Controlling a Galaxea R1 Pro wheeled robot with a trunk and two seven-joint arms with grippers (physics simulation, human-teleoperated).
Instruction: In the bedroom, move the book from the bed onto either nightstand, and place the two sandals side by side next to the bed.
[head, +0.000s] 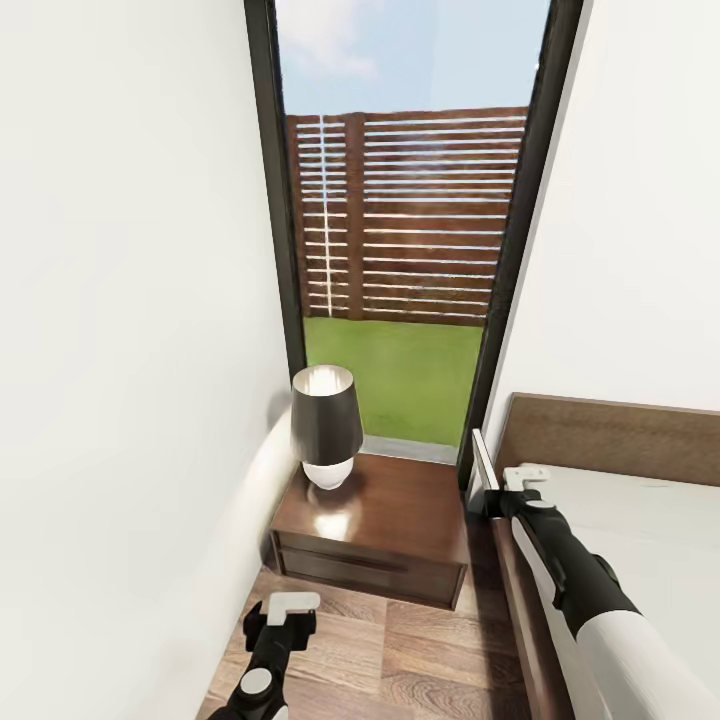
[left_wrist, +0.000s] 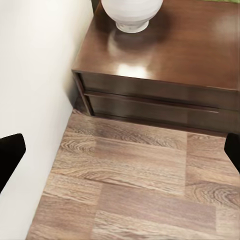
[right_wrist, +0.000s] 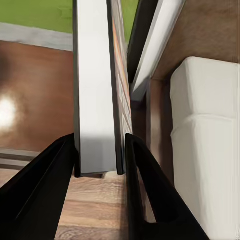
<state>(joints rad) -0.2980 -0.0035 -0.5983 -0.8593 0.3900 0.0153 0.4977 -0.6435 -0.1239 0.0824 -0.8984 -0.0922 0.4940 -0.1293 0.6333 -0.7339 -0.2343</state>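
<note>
Black fingers (right_wrist: 40, 190) of my right gripper (right_wrist: 100, 165) clamp the book (right_wrist: 97, 85) upright, edge-on.
I hold it between the nightstand (head: 400, 510) and the bed (head: 640, 520), beside the headboard. My left gripper (head: 282, 615) hangs open over the wood floor (left_wrist: 135, 190), facing the nightstand, which carries a lamp (head: 325, 425).

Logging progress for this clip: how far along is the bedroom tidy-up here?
Done: the book is off the bed, clamped upright in the right end effector. In hand: carrying it toward the nightstand, whose top bears a lamp. Left: setting the book down; the sandals' state cannot be judged. The left end effector is open above the floor.
</note>
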